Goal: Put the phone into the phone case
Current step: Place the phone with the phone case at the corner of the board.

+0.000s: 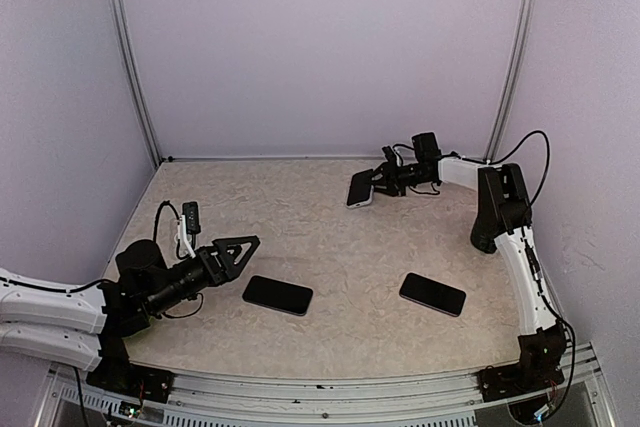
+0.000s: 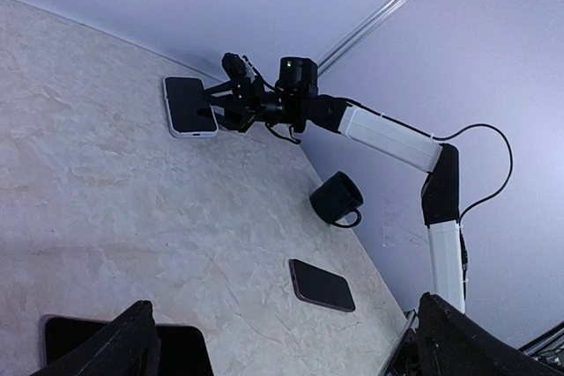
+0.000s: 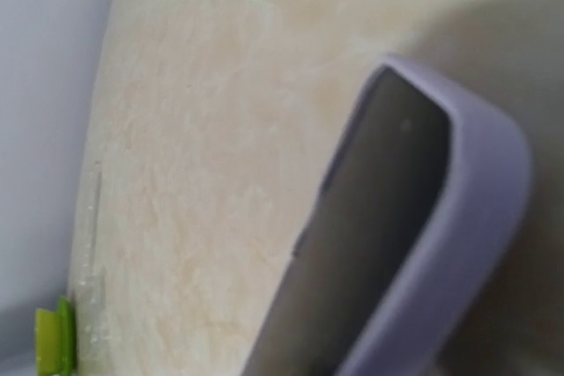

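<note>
Three views, and each one is giving up something different. From the top camera the lilac phone case (image 1: pixel 360 190) is sitting at the back of the table (image 1: pixel 330 237), a little right of centre, showing a dark face inside a pale rim, and the right gripper (image 1: pixel 380 185) is reaching in against its right edge. Two dark phones are lying flat much nearer: the left phone (image 1: pixel 277 294) just beside the left gripper (image 1: pixel 248 257), and the right phone (image 1: pixel 432 294) well apart from it, near the right arm's elbow. The left wrist camera is looking across the table and is catching a black mug (image 2: pixel 337 198) standing by the right-hand wall, which the top view is showing only partly, behind the right arm. It's also framing its own fingers (image 2: pixel 123 341) spread as wide as they go, holding nothing and touching nothing, with the left phone peeking in at the bottom. The right wrist camera is filling up with a blurry close-up of the case's rounded lilac corner and dark inside, plus a little green thing (image 3: pixel 53 339) at the lower left edge that I can't identify. Honestly the right fingers are partly open, but I can't tell whether they're actually pinching the case or just resting against it. Can't tell if that dark face is a phone or bare lining either.
</note>
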You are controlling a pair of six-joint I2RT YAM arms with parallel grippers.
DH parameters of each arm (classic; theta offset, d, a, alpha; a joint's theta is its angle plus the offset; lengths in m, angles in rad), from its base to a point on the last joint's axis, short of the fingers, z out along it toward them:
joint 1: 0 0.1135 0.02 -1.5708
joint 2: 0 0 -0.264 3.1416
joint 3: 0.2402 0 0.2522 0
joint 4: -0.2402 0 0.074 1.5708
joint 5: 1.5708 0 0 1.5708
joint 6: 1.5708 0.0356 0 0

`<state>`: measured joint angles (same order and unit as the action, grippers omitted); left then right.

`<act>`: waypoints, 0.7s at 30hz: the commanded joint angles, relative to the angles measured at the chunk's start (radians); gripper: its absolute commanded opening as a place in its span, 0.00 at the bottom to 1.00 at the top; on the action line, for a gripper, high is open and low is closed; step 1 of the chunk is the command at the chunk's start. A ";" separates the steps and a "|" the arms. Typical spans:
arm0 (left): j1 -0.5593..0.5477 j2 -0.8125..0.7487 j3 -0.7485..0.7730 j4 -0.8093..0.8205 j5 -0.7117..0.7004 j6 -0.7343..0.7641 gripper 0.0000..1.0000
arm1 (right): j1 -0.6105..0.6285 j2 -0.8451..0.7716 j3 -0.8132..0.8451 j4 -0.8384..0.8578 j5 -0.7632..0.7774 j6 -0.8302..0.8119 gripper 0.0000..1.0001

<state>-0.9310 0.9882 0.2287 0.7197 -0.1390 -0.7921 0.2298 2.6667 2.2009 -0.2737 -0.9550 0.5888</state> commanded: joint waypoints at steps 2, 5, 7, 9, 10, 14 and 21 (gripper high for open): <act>-0.003 0.004 -0.015 0.034 -0.008 -0.004 0.99 | 0.003 -0.021 0.000 -0.025 0.058 -0.029 0.41; -0.003 0.002 -0.018 0.034 -0.012 -0.007 0.99 | 0.003 -0.047 -0.010 -0.071 0.132 -0.046 0.46; -0.003 0.001 -0.019 0.036 -0.011 -0.007 0.99 | 0.003 -0.066 -0.019 -0.103 0.186 -0.061 0.49; -0.003 0.003 -0.022 0.039 -0.014 -0.008 0.99 | 0.003 -0.089 -0.038 -0.124 0.230 -0.072 0.52; -0.003 0.004 -0.024 0.041 -0.014 -0.008 0.99 | 0.003 -0.101 -0.051 -0.127 0.245 -0.077 0.53; -0.003 0.010 -0.027 0.049 -0.017 -0.011 0.99 | 0.006 -0.155 -0.116 -0.141 0.312 -0.085 0.59; -0.002 0.025 -0.025 0.067 -0.023 -0.015 0.99 | 0.043 -0.210 -0.182 -0.148 0.373 -0.117 0.62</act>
<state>-0.9310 1.0035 0.2134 0.7452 -0.1467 -0.8066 0.2417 2.5111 2.0441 -0.4004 -0.6315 0.5049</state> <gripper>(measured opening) 0.989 0.619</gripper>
